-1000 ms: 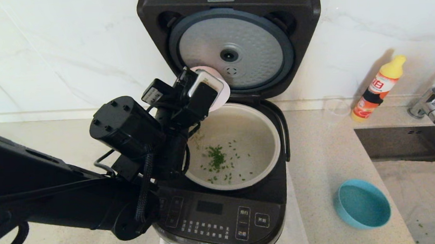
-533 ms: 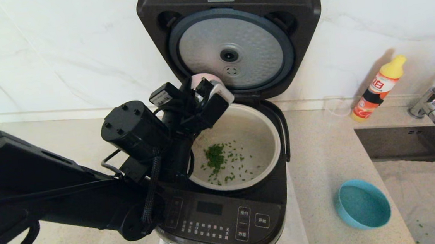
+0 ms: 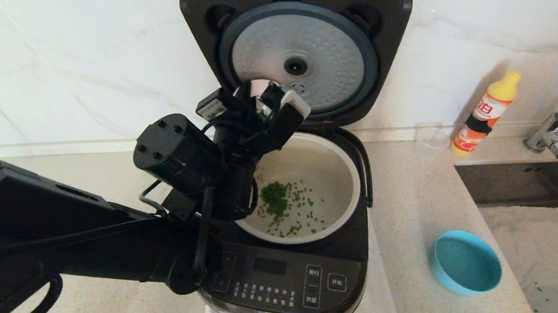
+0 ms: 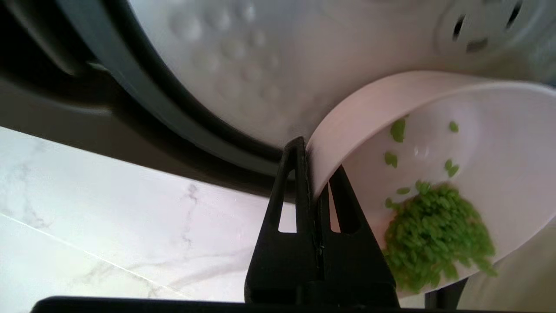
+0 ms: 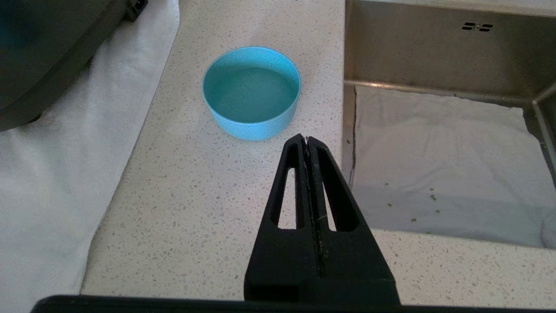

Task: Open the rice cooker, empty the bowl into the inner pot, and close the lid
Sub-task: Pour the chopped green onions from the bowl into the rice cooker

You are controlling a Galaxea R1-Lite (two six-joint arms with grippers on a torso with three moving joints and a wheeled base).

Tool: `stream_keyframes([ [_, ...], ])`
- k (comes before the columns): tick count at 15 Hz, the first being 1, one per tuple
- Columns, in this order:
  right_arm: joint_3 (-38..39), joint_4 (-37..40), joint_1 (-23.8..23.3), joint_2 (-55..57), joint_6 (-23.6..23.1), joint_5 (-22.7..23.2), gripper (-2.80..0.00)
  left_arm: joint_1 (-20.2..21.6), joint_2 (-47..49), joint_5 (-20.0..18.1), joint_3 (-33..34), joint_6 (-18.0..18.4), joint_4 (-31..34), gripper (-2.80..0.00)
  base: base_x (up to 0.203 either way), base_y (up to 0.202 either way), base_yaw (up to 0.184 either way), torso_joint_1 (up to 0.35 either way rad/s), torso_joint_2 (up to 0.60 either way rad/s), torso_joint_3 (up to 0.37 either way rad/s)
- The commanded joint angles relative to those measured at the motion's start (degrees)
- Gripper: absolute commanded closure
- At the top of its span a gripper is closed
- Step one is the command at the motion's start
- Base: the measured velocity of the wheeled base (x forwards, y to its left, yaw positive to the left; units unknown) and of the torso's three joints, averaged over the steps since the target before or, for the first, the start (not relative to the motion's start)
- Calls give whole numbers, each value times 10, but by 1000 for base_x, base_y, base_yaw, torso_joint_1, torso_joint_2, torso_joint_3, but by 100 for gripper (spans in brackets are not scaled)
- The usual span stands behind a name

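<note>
A speckled pale table runs along a white marble wall, with a steel sink at its right end. A blue bowl and an orange bottle stand right of the rice cooker, whose lid is raised. The left gripper pinches the pink bowl, tilted over the inner pot, green grains inside. The right gripper, fingers pressed together, hangs near the blue bowl.

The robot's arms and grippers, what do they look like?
The left arm is chunky matte black, with a round bolted cap and a braided black cable. Each gripper, left gripper and right gripper, is black with two pointed fingers that have triangular cut-outs.
</note>
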Motion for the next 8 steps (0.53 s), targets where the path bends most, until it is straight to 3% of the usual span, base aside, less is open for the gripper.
stream_keyframes([
  [1,0,0,0,0,0,0,0,-14,1,0,-9,4,-5,0,0,0,0,0,0,0],
  [4,0,0,0,1,0,0,0,-23,-13,0,3,3,-5,0,0,0,0,0,0,0],
  [8,0,0,0,0,0,0,0,-41,-40,1,70,-6,-5,0,0,0,0,0,0,0],
])
